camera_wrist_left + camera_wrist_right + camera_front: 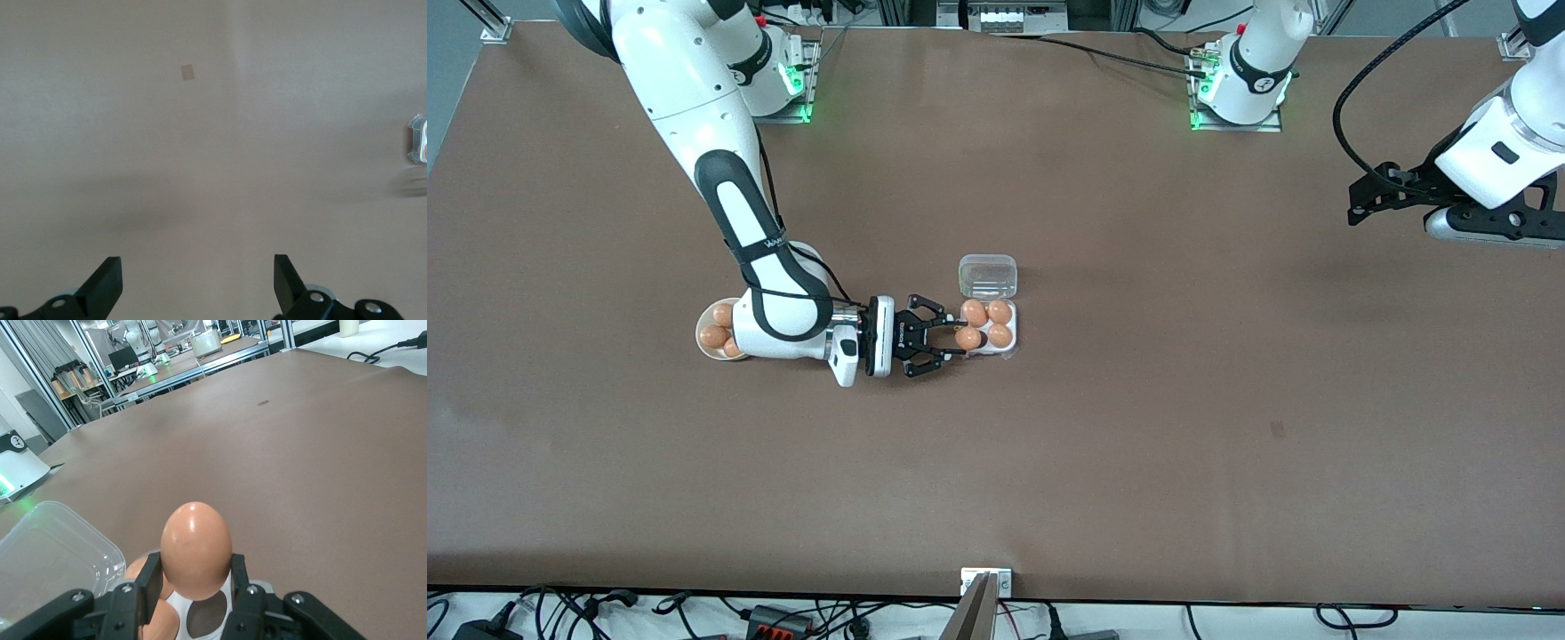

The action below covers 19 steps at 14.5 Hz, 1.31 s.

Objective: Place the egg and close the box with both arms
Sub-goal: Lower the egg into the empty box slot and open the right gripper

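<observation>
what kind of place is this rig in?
Likely a robotics lab. The brown table has arm bases bolted along one edge, the right wrist view shows aluminium-frame bays with another robot arm, and power strips and cables trail along the edge nearest the front camera.

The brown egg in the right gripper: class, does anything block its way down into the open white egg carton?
Nothing visible does. The right gripper holds the brown egg over the white four-cell egg carton, above an empty cell. The clear hinged lid is folded back. Three eggs fill other cells.
</observation>
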Tool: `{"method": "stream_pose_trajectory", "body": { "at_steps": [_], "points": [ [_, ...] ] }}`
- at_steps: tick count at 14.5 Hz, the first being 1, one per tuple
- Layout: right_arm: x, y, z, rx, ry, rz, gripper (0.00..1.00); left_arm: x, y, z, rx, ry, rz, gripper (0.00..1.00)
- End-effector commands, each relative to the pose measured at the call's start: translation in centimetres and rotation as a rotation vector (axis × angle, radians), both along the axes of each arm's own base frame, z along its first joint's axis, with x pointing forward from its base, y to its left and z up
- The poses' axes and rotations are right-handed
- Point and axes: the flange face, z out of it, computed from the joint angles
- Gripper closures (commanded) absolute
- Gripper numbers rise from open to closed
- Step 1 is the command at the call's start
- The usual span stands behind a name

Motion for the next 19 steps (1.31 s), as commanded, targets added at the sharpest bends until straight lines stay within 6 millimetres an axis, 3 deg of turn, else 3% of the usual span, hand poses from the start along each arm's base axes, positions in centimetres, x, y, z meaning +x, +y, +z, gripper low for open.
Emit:
{"method": "stream_pose_trajectory", "body": {
  "at_steps": [1, 5, 19],
  "points": [
    [-0.6, 1.0, -1.7, 0.018, -0.196, -0.024, 1.0, 0.4, 0.1, 0.4, 0.014, 0.006, -0.016, 0.0],
    [-1.1, 1.0, -3.7, 0.042, -0.235, -0.048, 1.0, 0.4, 0.1, 0.4, 0.014, 0.006, -0.019, 0.0],
    [-1.9, 0.9, -5.0, 0.034, -0.219, -0.039, 1.0, 0.4, 0.1, 0.4, 0.014, 0.006, -0.018, 0.0]
  ]
}}
